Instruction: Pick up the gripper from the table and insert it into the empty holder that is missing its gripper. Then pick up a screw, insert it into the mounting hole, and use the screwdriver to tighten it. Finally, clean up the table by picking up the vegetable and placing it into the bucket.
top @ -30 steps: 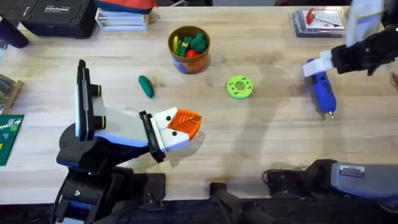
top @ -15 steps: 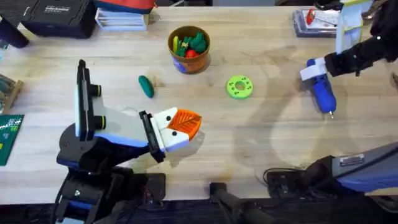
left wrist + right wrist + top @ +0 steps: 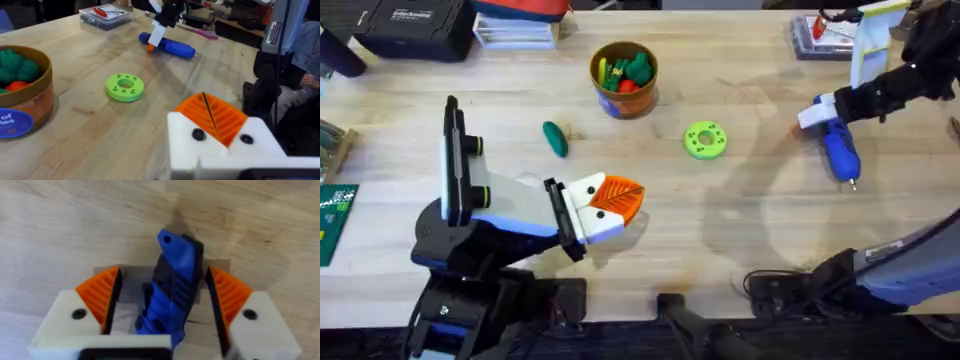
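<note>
So up top we've got the bucket [image 3: 624,78] at the back of the counter [image 3: 740,240], the vegetable [image 3: 554,138] lying to its left and nearer us. Left end effector [image 3: 610,205] sits low over the wood, orange pads together. Right end effector [image 3: 817,112] is at the screwdriver [image 3: 838,148] handle's far end.

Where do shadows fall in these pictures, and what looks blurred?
Overhead: soft arm shadows on the table near the screwdriver. Right wrist: a shadow beyond the screwdriver; right gripper slightly soft. Left wrist: left gripper blurred, green disc sharper.
</note>
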Robot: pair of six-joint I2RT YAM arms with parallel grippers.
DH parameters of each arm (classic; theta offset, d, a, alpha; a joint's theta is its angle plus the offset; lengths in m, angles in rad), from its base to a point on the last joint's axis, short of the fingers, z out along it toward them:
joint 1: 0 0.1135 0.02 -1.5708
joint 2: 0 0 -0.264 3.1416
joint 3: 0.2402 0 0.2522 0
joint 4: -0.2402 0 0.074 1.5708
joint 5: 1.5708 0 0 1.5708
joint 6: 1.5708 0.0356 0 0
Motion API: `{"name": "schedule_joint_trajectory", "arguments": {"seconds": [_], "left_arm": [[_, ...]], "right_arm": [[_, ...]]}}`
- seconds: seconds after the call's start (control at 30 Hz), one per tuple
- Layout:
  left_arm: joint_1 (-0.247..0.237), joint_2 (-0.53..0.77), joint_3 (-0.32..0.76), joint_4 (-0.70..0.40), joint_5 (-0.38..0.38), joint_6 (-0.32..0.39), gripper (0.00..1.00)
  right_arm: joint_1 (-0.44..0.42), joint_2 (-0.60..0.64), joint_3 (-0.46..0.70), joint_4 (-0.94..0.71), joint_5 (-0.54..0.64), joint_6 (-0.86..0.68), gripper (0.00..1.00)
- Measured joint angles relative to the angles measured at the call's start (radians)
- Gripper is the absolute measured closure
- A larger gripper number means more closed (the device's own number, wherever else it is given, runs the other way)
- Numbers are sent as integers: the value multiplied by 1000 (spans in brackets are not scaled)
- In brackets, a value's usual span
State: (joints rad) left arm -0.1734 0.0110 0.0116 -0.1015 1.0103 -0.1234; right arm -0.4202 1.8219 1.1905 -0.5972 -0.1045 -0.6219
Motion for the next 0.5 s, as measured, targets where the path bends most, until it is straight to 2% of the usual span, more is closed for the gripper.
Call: {"name": "schedule_joint_trajectory", "arguments": {"seconds": [0.1, 0.33, 0.4, 0.5], "left_arm": [[0, 0, 0, 0, 0, 0, 996], [0, 0, 0, 0, 0, 0, 996], [0, 0, 0, 0, 0, 0, 996], [0, 0, 0, 0, 0, 0, 996]], "right_arm": [[0, 4, 4, -1, -6, -1, 196], [0, 6, 6, 9, -9, -11, 766], [0, 6, 6, 7, -5, -11, 893], [-1, 6, 7, 3, -1, -3, 908]]}}
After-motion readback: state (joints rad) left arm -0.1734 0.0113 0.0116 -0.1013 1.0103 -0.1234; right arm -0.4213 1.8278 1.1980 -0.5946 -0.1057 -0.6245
